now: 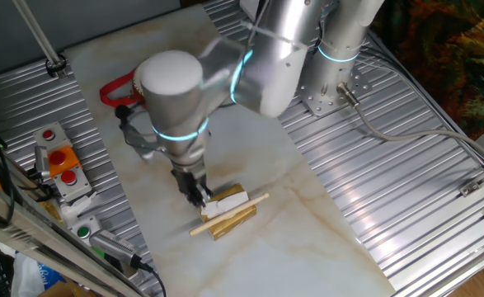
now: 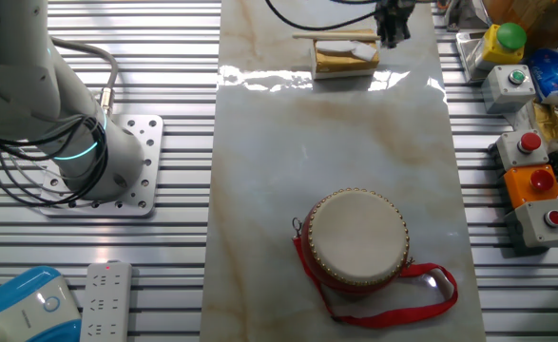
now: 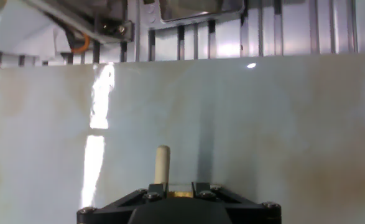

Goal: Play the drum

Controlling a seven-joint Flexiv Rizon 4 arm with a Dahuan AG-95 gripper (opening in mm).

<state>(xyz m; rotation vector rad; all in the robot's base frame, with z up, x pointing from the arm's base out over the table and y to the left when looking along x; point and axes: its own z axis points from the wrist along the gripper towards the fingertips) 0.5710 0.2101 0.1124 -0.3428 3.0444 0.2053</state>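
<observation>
The drum [image 2: 356, 237], red-bodied with a cream head and a red looped strap [image 2: 431, 285], stands on the marble board near its front end. In one fixed view only its strap [image 1: 114, 89] shows behind the arm. A wooden drumstick [image 2: 334, 38] lies on a gold block [image 2: 345, 61] at the far end, also in one fixed view [image 1: 240, 208]. My gripper [image 1: 195, 193] is low over that block's end, far from the drum. In the hand view my gripper [image 3: 177, 186] has its fingers apart, gold showing between them, and the stick [image 3: 163, 163] pokes out by the left finger.
A white pad [image 1: 227, 201] lies on the gold block. Button boxes [image 2: 535, 180] stand beside the board on the ribbed metal table [image 2: 164, 57]. The arm's base [image 2: 117, 176], a power strip [image 2: 107, 299] and a blue device [image 2: 22, 304] are on the other side.
</observation>
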